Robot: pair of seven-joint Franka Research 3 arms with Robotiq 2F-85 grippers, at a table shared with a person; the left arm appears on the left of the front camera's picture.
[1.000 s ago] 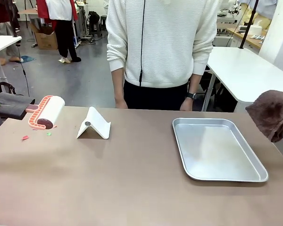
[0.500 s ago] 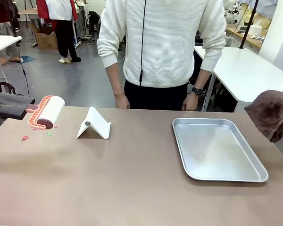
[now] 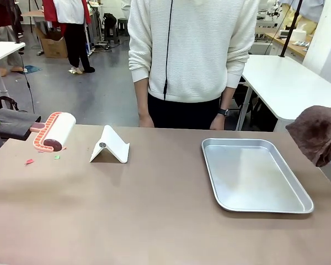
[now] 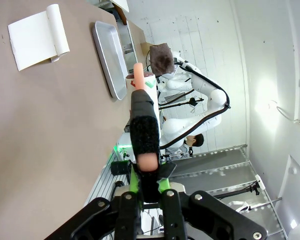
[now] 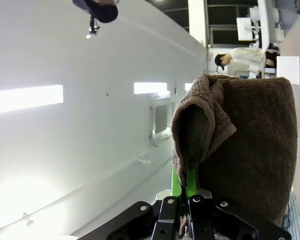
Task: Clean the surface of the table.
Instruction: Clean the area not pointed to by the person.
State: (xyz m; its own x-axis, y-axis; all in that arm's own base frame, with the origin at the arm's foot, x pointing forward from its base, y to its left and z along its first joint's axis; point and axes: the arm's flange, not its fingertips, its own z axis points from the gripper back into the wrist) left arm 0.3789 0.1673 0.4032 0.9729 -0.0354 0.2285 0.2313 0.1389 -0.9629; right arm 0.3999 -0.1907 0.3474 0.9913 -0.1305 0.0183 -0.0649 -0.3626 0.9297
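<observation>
The brownish-tan table (image 3: 154, 210) spans the front view. At its far left corner a lint roller (image 3: 54, 131) with a pink frame and white roll hovers well above the top. My left gripper (image 4: 146, 182) is shut on the roller's handle (image 4: 142, 125). Small red and green scraps (image 3: 29, 162) lie on the table below the roller in the front view. At the right edge a brown cloth (image 3: 319, 132) hangs in the air, well above table height. My right gripper (image 5: 182, 186) is shut on a fold of this cloth (image 5: 250, 140).
A white folded stand (image 3: 110, 146) sits right of the roller. A shallow silver tray (image 3: 254, 176) lies empty on the right half. A person in a white sweater (image 3: 190, 49) stands at the far edge, hands (image 3: 146, 120) down by the table.
The person has shifted their arms and stance a little. Both grippers, the roller and the cloth stay where they were.
</observation>
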